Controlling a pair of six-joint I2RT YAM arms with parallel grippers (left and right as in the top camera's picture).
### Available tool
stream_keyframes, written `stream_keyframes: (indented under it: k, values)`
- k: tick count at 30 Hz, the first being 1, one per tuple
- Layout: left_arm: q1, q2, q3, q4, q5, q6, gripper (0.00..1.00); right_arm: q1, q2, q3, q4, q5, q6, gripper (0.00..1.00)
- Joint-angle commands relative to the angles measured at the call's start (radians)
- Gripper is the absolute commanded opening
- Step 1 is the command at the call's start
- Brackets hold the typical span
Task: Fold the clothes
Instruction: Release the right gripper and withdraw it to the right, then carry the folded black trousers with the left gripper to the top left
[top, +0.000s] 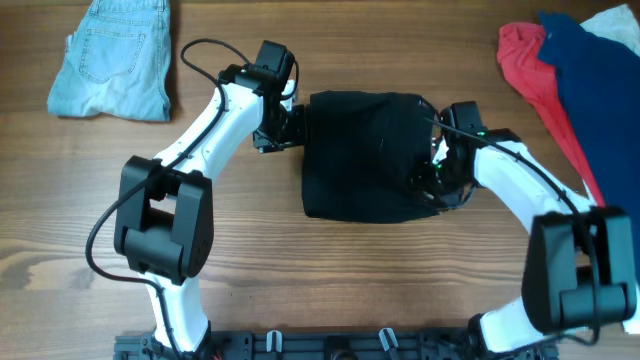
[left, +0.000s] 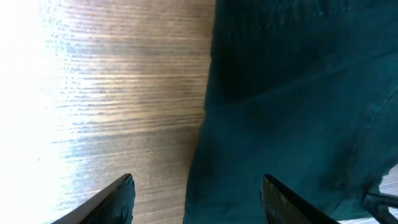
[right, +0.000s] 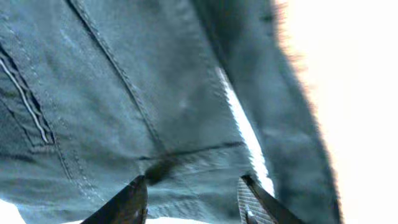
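A black shorts-like garment (top: 365, 150) lies in a compact, roughly square heap at the middle of a wooden table (top: 250, 260), with one robot arm at either side of it. The left gripper (left: 199, 202) sits at the garment's left edge with its jaws spread wide. In the left wrist view one finger (left: 118, 202) hangs over bare wood just outside the cloth and the other is over the dark fabric, so the garment's edge runs up between them, and neither is seen pinching it. The right gripper (right: 189, 202) is at the garment's right edge, low against the cloth and likewise released. Its two fingertips (right: 127, 202) stand apart, with stitched seams and a pocket line filling the right wrist view beyond them. A narrow white lining strip (right: 245, 134) shows along a fold near the garment's right border. Whether either gripper's fingers touch the fabric cannot be told. Well away from the black garment to its upper left, a pair of light-blue denim shorts (top: 115, 60) lies flat on the wood. Well off to its upper right, a red garment (top: 530, 65) lies partly under a navy-blue one (top: 590, 75), with a bit of white cloth (top: 620, 20) beyond them at the table's far corner.
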Motion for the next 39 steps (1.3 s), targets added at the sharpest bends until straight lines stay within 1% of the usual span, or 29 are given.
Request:
stream_keyframes:
  k: [1,2,3,4,5,8,11,15,17,19,20,22,23,24,25,26,27,28,29,30,32,35,37,39]
  values:
    - [0.001,0.013,-0.004,0.024,0.106,0.091,0.78,0.0,-0.172,0.097,-0.064,0.119,-0.032,0.85]
    - [0.0,0.013,-0.004,0.031,0.112,0.091,0.84,0.0,-0.214,0.112,-0.072,0.119,-0.045,0.98]
    - [0.0,0.014,-0.004,0.032,0.111,0.102,0.86,0.0,-0.246,0.122,-0.073,0.118,-0.056,1.0]
    - [0.0,0.018,-0.004,0.031,0.105,0.119,0.94,0.0,-0.286,0.13,-0.074,0.119,-0.059,0.99]
    - [0.003,0.026,-0.005,0.027,0.085,0.121,0.99,0.0,-0.322,0.134,-0.075,0.119,-0.059,0.99]
    - [0.02,0.061,-0.006,0.026,0.091,0.122,1.0,0.0,-0.395,0.134,-0.085,0.12,-0.092,0.99]
    - [0.036,0.136,-0.006,0.055,0.216,0.166,1.0,0.0,-0.444,0.134,-0.095,0.126,-0.108,1.0]
    - [0.035,0.191,-0.006,0.078,0.299,0.169,1.0,0.0,-0.446,0.134,-0.1,0.126,-0.11,1.0]
    - [0.034,0.195,-0.006,0.084,0.347,0.192,0.99,0.0,-0.446,0.134,-0.098,0.126,-0.11,1.0]
    - [0.031,0.196,-0.006,0.08,0.364,0.192,0.91,0.0,-0.446,0.134,-0.097,0.126,-0.11,1.0]
    - [0.027,0.198,-0.006,0.079,0.37,0.191,0.83,0.0,-0.446,0.134,-0.097,0.126,-0.11,0.99]
    - [0.01,0.207,-0.006,0.081,0.386,0.19,0.69,0.0,-0.446,0.134,-0.098,0.126,-0.11,0.99]
    - [-0.004,0.215,-0.006,0.085,0.385,0.188,0.64,0.0,-0.446,0.134,-0.098,0.126,-0.11,0.99]
    - [-0.014,0.223,-0.006,0.093,0.385,0.188,0.61,0.0,-0.446,0.134,-0.098,0.126,-0.111,0.99]
    - [-0.029,0.237,-0.006,0.11,0.385,0.188,0.54,0.0,-0.446,0.134,-0.098,0.126,-0.111,0.99]
    - [-0.048,0.256,-0.006,0.134,0.385,0.188,0.4,0.0,-0.446,0.134,-0.098,0.126,-0.111,1.0]
    - [-0.058,0.259,-0.006,0.148,0.385,0.188,0.33,0.0,-0.446,0.134,-0.098,0.126,-0.111,0.99]
    - [-0.065,0.266,-0.006,0.164,0.384,0.188,0.21,0.0,-0.446,0.134,-0.099,0.126,-0.111,0.99]
    - [-0.072,0.266,-0.006,0.188,0.376,0.188,0.06,0.0,-0.446,0.134,-0.099,0.126,-0.111,1.0]
    - [-0.076,0.266,-0.006,0.213,0.349,0.188,0.04,0.0,-0.446,0.134,-0.099,0.126,-0.111,1.0]
    - [-0.076,0.266,-0.005,0.268,0.27,0.188,0.04,0.0,-0.446,0.134,-0.102,0.126,-0.111,1.0]
    - [-0.05,0.266,-0.005,0.346,0.107,0.193,0.04,0.0,-0.446,0.134,-0.114,0.126,-0.111,1.0]
    - [-0.014,0.266,-0.005,0.413,0.026,0.284,0.04,0.0,-0.446,0.134,-0.125,0.126,-0.111,0.99]
    - [0.025,0.266,-0.005,0.487,-0.055,0.342,0.04,0.0,-0.446,0.134,-0.136,0.126,-0.111,1.0]
